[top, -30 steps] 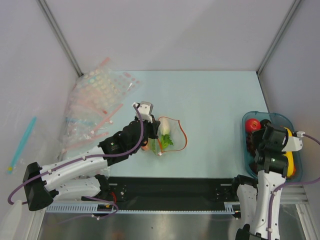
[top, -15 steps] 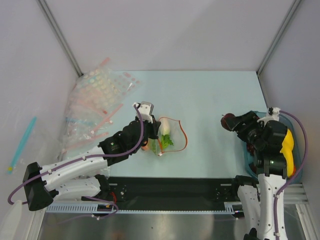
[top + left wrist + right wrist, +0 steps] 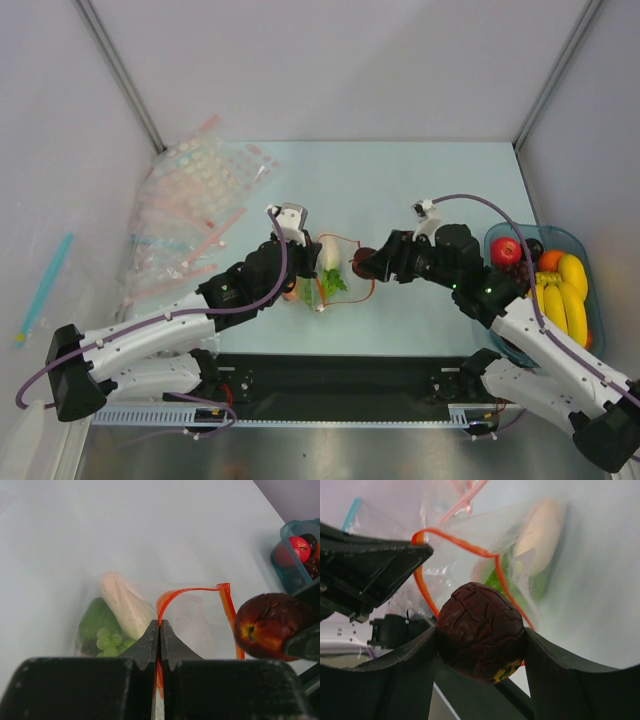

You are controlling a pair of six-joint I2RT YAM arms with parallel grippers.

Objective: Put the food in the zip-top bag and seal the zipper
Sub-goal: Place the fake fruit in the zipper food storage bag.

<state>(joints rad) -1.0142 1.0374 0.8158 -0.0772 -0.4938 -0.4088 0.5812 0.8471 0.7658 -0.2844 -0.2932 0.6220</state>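
Note:
The clear zip-top bag lies mid-table with its mouth held up and open. My left gripper is shut on the left part of the red-orange zipper. Inside the bag lie a white radish and green pieces. My right gripper is shut on a dark red piece, which hovers just at the bag's mouth. The zipper loops right behind the piece. An orange bit peeks out by the left arm.
A heap of dotted clear bags lies at the back left. A blue tub at the right holds bananas, a red apple and other fruit. A teal stick lies beyond the left wall. A black rail runs along the near edge.
My right arm swung left from the blue tub to the bag's mouth, carrying the dark red piece. The left gripper and the bag stayed put.

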